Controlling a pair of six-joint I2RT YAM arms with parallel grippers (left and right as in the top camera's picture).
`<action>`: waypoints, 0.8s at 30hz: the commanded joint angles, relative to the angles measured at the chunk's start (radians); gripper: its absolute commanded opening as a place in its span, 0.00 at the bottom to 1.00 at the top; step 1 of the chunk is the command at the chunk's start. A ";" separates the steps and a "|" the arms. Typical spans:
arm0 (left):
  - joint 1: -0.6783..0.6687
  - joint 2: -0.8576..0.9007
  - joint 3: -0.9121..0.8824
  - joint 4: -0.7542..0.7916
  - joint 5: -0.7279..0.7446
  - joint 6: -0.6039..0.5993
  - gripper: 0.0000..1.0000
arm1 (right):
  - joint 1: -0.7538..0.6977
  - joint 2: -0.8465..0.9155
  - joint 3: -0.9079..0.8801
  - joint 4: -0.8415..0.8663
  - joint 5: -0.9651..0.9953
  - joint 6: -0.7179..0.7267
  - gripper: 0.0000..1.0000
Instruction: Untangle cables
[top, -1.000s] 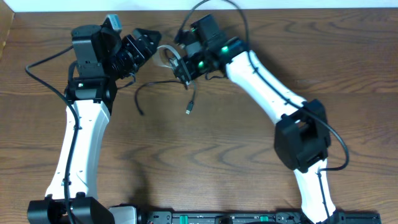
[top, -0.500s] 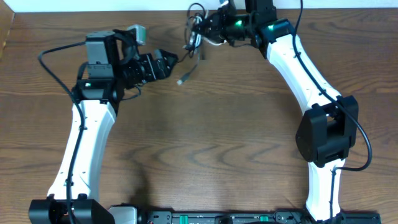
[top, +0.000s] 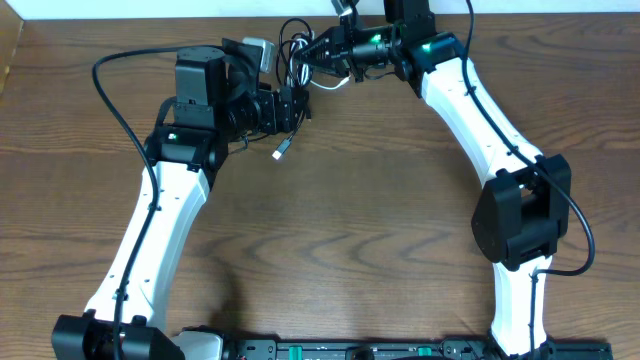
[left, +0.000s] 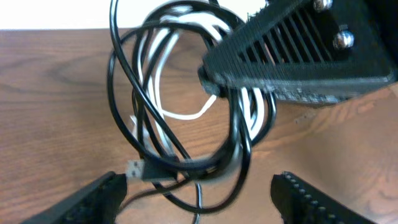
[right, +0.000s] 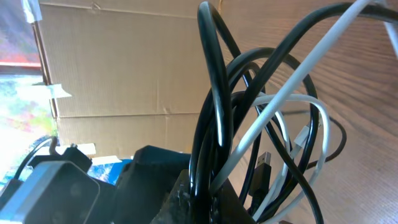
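The black cable (left: 238, 134) and the white cable (left: 180, 116) hang as one tangled bundle of loops. My right gripper (top: 312, 52) is shut on this bundle near the back of the table and holds it off the wood. In the right wrist view the black (right: 214, 93) and white (right: 292, 81) loops run down into my right jaws (right: 211, 199). My left gripper (top: 290, 108) is open just below and in front of the bundle, its jaws (left: 199, 205) either side of the lowest black loop. A USB plug (left: 140, 169) sits near the left finger. Another plug (top: 281, 152) dangles below.
The wooden table (top: 350, 230) ends at its back edge just behind the bundle, with a white wall beyond. A cardboard box (right: 124, 62) shows in the right wrist view. Thick black arm cables arc over both arms.
My right gripper has carried the bundle up from the table toward the back edge. My left gripper has moved right and now sits under the bundle. The loose plug swung along with it.
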 joint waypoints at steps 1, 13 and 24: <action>-0.003 0.005 0.013 0.027 -0.066 0.018 0.71 | 0.010 -0.039 0.003 0.005 -0.068 0.011 0.01; -0.014 0.059 0.013 0.053 -0.063 0.015 0.53 | 0.043 -0.039 0.003 0.013 -0.061 0.011 0.01; -0.015 0.067 0.013 0.098 -0.063 0.014 0.28 | 0.055 -0.039 0.003 0.012 -0.077 0.011 0.01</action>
